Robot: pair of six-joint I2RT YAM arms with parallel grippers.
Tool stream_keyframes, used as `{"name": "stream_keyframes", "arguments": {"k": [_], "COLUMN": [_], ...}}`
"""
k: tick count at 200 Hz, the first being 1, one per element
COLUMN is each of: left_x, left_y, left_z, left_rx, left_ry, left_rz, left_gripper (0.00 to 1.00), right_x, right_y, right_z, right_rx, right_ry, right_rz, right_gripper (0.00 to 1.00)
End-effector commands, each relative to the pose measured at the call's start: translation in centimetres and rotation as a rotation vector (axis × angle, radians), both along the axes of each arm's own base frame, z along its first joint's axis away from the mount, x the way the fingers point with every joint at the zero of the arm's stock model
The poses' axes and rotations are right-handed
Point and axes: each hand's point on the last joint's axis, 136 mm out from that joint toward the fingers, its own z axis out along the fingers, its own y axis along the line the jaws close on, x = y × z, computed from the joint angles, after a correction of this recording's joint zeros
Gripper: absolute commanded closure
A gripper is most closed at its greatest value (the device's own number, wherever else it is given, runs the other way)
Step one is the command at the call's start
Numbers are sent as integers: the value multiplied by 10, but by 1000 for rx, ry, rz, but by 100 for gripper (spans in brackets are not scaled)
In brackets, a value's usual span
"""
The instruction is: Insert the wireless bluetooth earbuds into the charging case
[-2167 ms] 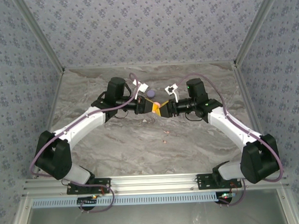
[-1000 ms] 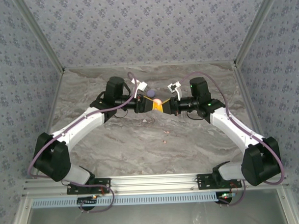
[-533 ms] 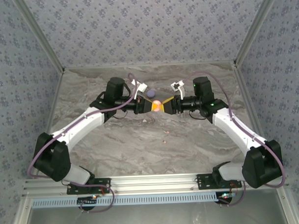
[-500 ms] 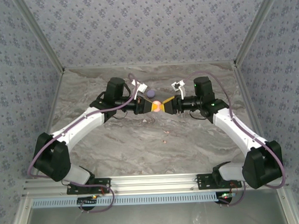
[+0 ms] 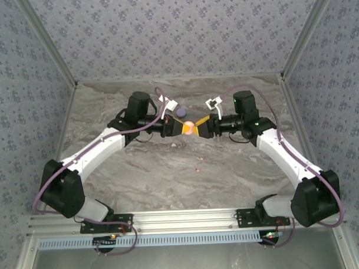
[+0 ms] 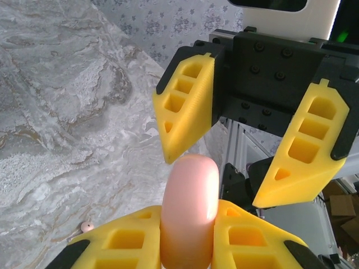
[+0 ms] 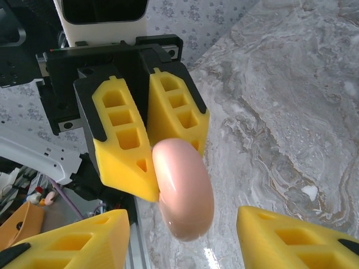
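While my left hand [image 5: 182, 128] gripped the pink charging case [image 6: 189, 207] edge-on above the desk [image 5: 169, 182], my right hand [image 7: 185, 242] faced it, fingers spread wide. Two salmon earbuds [image 5: 198, 168] lay at the case's six o'clock.

left hand [image 5: 184, 128]: clamped | right hand [image 5: 201, 126]: spread, facing it

Grey-white marble-patterned tabletop [image 5: 169, 182], enclosed on three sides by walls [image 5: 176, 34] papered in pale blue-grey floral print, slanted aluminium posts [image 5: 47, 47] at both back corners, ribbed aluminium rail [image 5: 188, 218] along the near edge, soft even light.
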Motion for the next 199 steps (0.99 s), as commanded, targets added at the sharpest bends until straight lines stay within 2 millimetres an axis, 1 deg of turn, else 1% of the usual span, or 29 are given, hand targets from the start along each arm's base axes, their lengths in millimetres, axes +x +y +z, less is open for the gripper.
{"name": "stream_keyframes", "arguments": {"k": [1,13,30,63,82,98,111,136,199], "left_x": [-7,-9,-10,-10,-10,-10,-11,-10,-8], "left_y": [-5,-5,-6,-6,-5,-4,-4,-2,6], "left_z": [25,26,27,25,25,25,26,27,28], "left_rx": [-47,-49,-49,-45,-43,-40,-41,-41,-49], "left_ry": [-58,-61,-65,-62,-63,-64,-66,-72,-93], "left_rz": [-51,-55,-60,-59,-57,-51,-49,-35,30], "left_gripper": [84,84,84,84,82,79,72,63,50], "right_x": [-6,-7,-6,-6,-5,-2,-1,2,9], "right_y": [7,8,10,9,7,4,2,-1,-5], "right_z": [8,8,10,10,11,11,12,15,19], "right_rx": [13,14,17,18,14,12,17,27,35], "right_ry": [-11,-10,-13,-11,-17,-17,-19,-22,-21], "right_rz": [60,68,73,72,56,38,27,7,-30], "right_gripper": [48,50,57,75,81,83,85,86,87]}}
